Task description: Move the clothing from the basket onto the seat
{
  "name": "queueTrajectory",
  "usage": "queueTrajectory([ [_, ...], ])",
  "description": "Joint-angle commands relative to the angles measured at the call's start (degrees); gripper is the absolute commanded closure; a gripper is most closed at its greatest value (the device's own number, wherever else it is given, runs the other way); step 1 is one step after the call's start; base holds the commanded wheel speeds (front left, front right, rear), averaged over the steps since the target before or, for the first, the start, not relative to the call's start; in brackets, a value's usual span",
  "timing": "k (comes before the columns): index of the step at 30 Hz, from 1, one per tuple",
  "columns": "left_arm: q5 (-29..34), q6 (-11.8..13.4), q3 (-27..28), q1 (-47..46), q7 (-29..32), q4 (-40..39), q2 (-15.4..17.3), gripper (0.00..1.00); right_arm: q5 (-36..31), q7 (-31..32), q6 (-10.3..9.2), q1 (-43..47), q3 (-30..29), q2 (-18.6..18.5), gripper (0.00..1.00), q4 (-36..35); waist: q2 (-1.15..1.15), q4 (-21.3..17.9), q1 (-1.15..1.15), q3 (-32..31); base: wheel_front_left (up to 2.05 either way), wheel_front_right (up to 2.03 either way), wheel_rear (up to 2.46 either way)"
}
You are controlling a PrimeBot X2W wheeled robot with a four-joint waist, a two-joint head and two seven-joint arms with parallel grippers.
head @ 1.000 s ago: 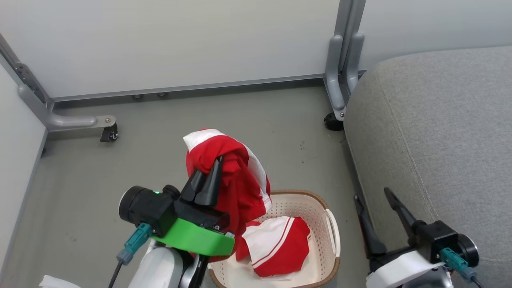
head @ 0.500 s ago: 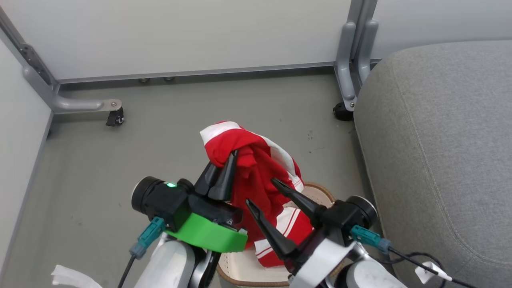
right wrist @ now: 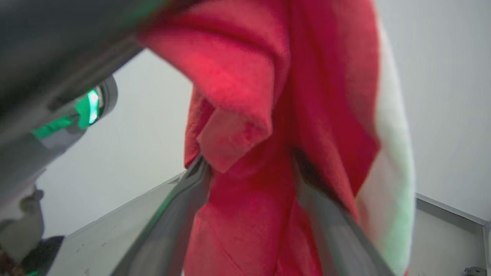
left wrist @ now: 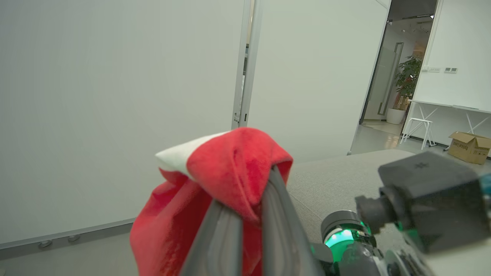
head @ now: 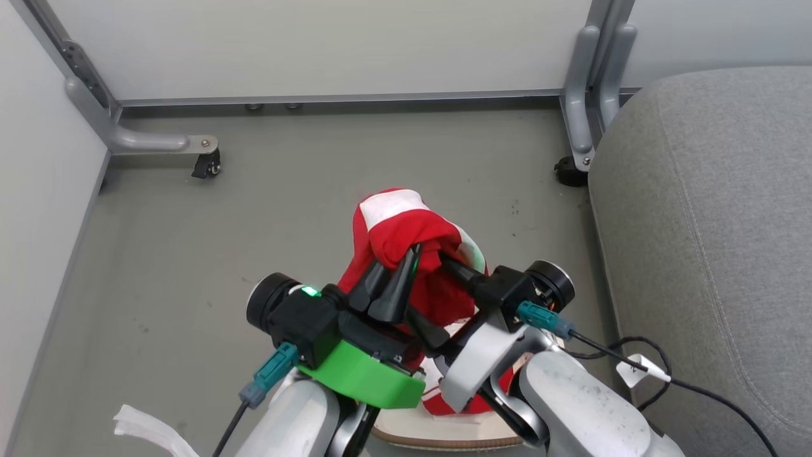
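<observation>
Head view: clothing (head: 406,228) hangs pinched in left end effector (head: 413,251).

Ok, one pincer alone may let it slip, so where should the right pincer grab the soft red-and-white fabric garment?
Probably the thick red fold of the soft red-and-white fabric garment just below where the left pincer pinches it, approached from the robot's right. The cloth hangs bunched there, and the right pincer stands open astride it, so closing should catch several layers.
</observation>
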Motion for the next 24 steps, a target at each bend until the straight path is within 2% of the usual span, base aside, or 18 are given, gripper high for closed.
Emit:
queueTrajectory([
  [1,-0.2,0.2,-0.3,-1.2,0.0,-0.2,0.1,1.0,0.1,-0.6,0.0,-1.2,0.1,0.5,0.0,1.5,0.0,0.3,0.0,0.1,0.0,0.0,0.0],
  [8,-0.5,0.5,-1.3,-1.4,0.0,-0.1,0.1,1.0,1.6,-1.9,0.0,-3.9,1.0,0.9,0.0,5.8,0.0,0.5,0.0,-0.2,0.0,0.0,0.0],
  [9,-0.6,0.5,-1.4,-1.4,0.0,-0.1,0.1,1.0,1.9,-2.1,0.0,-4.1,1.2,1.0,0.4,6.1,0.0,0.5,0.0,-0.2,0.0,0.0,0.0],
  [10,-0.6,0.5,-1.5,-1.4,0.0,-0.1,0.1,1.0,2.5,-2.3,0.0,-4.3,1.6,1.0,0.67,6.3,0.0,0.6,0.0,-0.2,0.0,0.0,0.0],
  [11,-0.6,0.5,-1.6,-1.4,0.0,0.0,0.1,1.0,3.0,-2.4,0.0,-4.4,1.8,1.0,1.0,6.4,0.0,0.6,0.0,-0.2,0.0,0.0,0.0],
  [24,-0.4,1.1,-0.9,-1.2,0.0,1.3,0.1,1.0,5.5,-3.7,0.0,-5.2,3.7,1.0,1.0,7.7,0.0,0.3,0.0,0.0,0.0,0.0,0.0],
])
